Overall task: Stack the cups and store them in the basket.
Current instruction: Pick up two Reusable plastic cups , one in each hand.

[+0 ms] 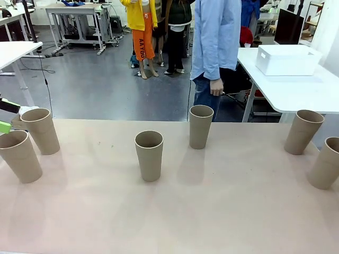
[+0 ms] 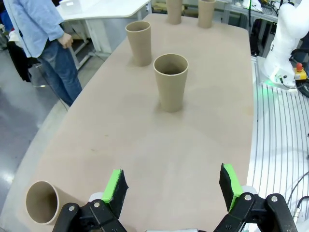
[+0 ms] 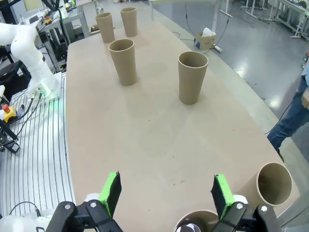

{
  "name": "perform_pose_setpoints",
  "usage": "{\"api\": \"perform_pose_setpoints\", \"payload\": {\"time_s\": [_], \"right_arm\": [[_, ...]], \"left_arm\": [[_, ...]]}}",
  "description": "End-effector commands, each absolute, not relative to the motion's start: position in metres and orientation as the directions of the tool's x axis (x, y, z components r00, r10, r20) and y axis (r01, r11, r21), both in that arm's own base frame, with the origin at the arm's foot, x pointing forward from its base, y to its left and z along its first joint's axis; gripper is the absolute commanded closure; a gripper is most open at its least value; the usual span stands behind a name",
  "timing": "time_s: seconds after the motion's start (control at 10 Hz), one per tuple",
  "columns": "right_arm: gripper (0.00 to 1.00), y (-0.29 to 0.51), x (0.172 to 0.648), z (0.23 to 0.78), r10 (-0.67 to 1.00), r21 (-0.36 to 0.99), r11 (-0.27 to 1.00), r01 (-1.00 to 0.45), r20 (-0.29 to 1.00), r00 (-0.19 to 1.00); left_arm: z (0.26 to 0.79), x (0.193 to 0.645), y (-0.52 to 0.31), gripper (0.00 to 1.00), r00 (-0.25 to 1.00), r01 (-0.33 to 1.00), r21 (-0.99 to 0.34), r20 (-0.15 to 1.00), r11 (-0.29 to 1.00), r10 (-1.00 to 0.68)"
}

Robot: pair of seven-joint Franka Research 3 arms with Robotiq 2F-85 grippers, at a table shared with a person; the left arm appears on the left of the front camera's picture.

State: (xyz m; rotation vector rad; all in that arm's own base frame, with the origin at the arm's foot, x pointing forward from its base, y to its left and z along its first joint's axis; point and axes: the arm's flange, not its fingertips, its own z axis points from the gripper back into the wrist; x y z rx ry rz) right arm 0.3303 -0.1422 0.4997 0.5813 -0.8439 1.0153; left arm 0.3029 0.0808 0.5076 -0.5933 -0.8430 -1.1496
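Pre-stack stage: six cups (image 1: 149,154) stand separate, left gripper (image 2: 172,186) & right gripper (image 3: 166,192) both wide, empty; nxt move req. grasping one cup, nesting into neighbour.

This looks like an open-plan robotics lab. A bare grey floor (image 1: 106,79) has cables (image 1: 32,67) trailing across it. There are white work tables (image 1: 296,87), a metal-framed bench (image 1: 79,13) loaded with equipment, and a white robot arm (image 2: 289,38) mounted beside an emergency-stop button (image 2: 300,70).
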Motion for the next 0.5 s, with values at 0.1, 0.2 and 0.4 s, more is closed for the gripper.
{"api": "perform_pose_setpoints", "payload": {"time_s": [0.1,0.2,0.4], "right_arm": [[0.0,-0.1428,0.3315,0.499,0.478,0.024,0.416,-0.909,0.845,0.241],[0.0,-0.1428,0.3315,0.499,0.478,0.024,0.416,-0.909,0.845,0.241],[0.0,-0.1428,0.3315,0.499,0.478,0.024,0.416,-0.909,0.845,0.241]], "left_arm": [[0.51,0.3029,0.0798,0.0,0.158,0.951,0.015,0.835,0.31,-0.526],[0.51,0.3029,0.0798,0.0,0.158,0.951,0.015,0.835,0.31,-0.526],[0.51,0.3029,0.0798,0.0,0.158,0.951,0.015,0.835,0.31,-0.526]]}}
